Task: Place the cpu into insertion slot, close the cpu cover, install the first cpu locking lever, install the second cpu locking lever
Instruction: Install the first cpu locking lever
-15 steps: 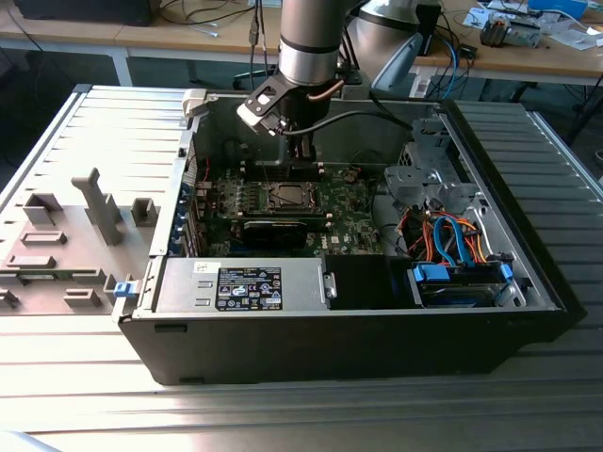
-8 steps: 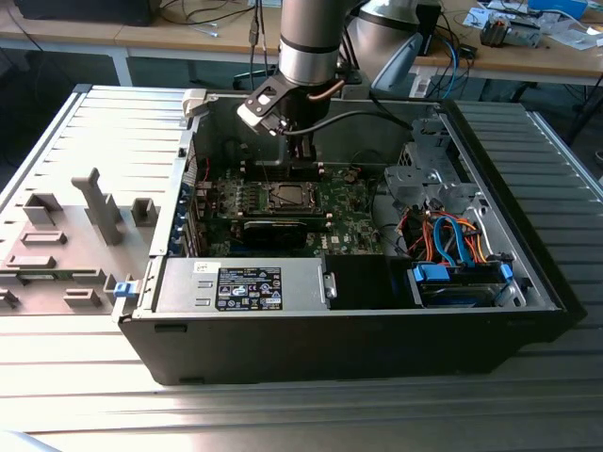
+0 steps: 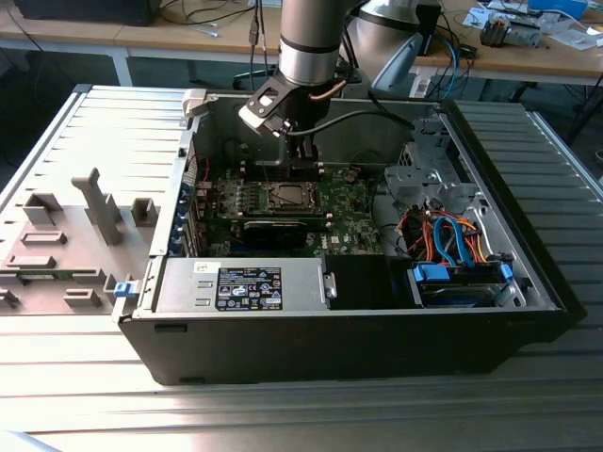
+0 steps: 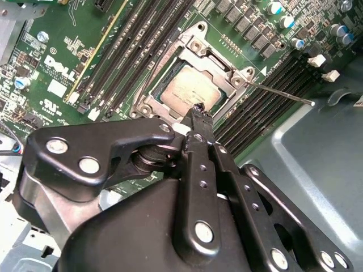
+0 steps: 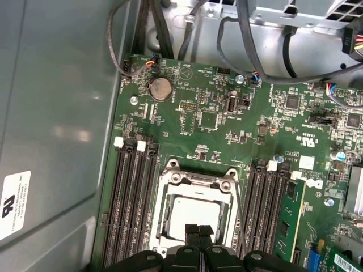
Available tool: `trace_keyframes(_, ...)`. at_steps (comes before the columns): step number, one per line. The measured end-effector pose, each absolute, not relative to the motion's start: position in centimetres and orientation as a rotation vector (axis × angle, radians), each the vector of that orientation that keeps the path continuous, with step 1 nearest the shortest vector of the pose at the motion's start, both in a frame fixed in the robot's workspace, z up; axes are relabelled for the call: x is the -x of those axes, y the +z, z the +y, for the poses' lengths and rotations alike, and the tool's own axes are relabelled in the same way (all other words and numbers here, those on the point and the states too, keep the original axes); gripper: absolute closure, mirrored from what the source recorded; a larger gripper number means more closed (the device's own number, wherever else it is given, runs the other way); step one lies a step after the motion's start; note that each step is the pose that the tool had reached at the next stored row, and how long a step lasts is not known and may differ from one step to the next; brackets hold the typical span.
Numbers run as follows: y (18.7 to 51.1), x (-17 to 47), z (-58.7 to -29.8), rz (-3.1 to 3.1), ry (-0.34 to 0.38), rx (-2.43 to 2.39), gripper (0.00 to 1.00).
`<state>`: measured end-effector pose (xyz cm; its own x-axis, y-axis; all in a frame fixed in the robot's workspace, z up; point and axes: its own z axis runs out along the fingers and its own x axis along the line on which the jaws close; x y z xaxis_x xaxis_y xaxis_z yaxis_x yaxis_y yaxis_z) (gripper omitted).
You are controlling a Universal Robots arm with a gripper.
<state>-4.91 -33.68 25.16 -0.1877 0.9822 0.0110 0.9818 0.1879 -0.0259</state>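
The cpu (image 4: 188, 90) lies flat in the insertion slot (image 3: 290, 195), its dull silver top showing in both wrist views (image 5: 195, 214). The cpu cover (image 4: 224, 61), a silvery frame, lies down around it (image 5: 195, 182). A thin locking lever (image 4: 282, 94) sticks out free from one corner of the socket. My gripper (image 4: 198, 111) is shut with nothing between its fingers; its tip hovers at the socket's edge, just over the cpu's rim (image 5: 198, 231). In the exterior view the gripper (image 3: 300, 158) hangs inside the case above the socket.
Black memory slots (image 5: 131, 198) flank the socket on both sides. The case wall (image 5: 57, 113) rises close by. A power supply box (image 3: 240, 285) sits at the case front, cable bundles (image 3: 452, 240) at the exterior view's right, grey fixtures (image 3: 94, 212) on the table outside.
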Motion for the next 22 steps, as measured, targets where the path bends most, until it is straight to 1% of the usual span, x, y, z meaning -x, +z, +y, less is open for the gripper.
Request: trace_keyframes(22, 25.16, 4.91, -33.68, -2.524, 0.023, 1.830, 0.89)
